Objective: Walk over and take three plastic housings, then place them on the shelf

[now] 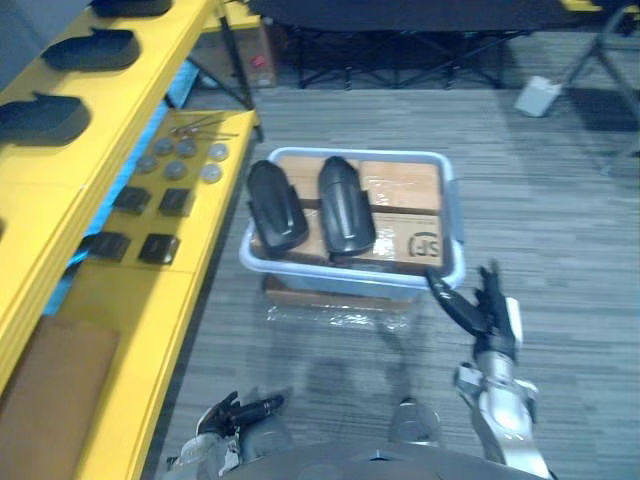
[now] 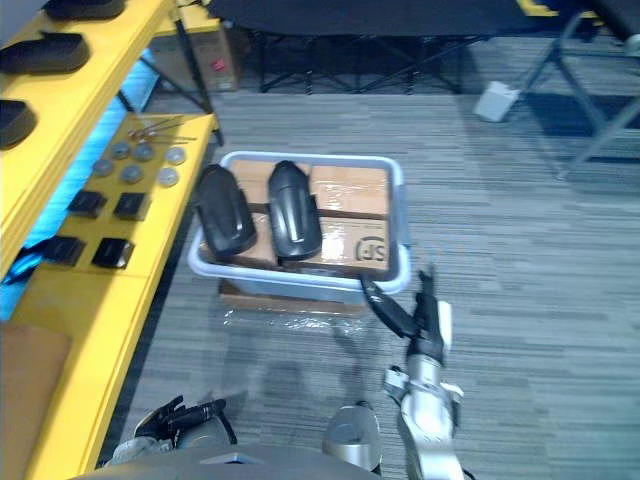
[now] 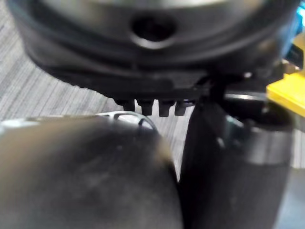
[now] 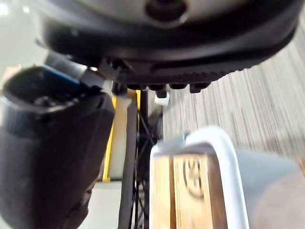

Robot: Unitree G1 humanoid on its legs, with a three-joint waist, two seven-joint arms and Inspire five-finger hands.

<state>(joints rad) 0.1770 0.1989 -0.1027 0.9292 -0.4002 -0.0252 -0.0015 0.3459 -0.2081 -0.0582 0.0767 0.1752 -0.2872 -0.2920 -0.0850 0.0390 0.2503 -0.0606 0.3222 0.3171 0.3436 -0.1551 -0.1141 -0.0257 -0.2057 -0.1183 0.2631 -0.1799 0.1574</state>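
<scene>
Left eye view, from the left edge: a yellow shelf slants up the left side of the frame. Black shelved housings lie in a row along its upper tier. On the lower tier sit round grey discs and, below them in the frame, small black blocks. A brown board fills the lower left corner.

At the bottom edge, left of centre, the left hand hangs low over the carpet. Its fingers are loose and point right, with nothing in them.

In the centre of the frame a pale blue bin stands on a flat carton wrapped in clear film. Inside it two black plastic housings lie side by side on cardboard boxes — the left housing is tilted a little, and the right housing is just beside it and nearly straight.

Lower right of the frame, the right hand is raised near the bin's lower right corner. Its fingers are straight and its thumb reaches toward the rim, and it is empty. Whether the thumb touches the rim I cannot tell. The right wrist view shows that pale rim close past the hand.

In the upper right of the frame a small white object lies on the carpet.
</scene>
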